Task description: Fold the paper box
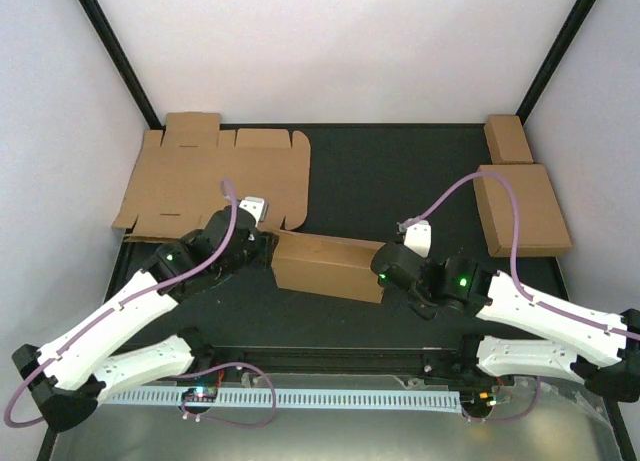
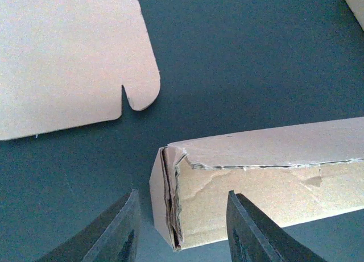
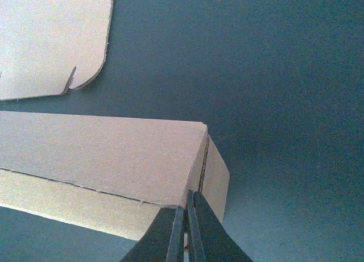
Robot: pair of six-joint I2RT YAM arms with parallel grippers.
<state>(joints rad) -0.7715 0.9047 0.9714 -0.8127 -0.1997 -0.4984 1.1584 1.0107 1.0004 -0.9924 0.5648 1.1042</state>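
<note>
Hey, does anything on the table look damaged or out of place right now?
Yes: the half-folded paper box in the middle has a torn, ragged seam along its side near the left gripper, with the outer paper layer peeled.

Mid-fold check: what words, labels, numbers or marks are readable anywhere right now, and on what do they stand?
None readable in any view.
paper box: plain brown, no print.
flat die-cut sheet: plain brown, no print.
squarish folded box at the right: plain.
small box behind it: plain.
</note>
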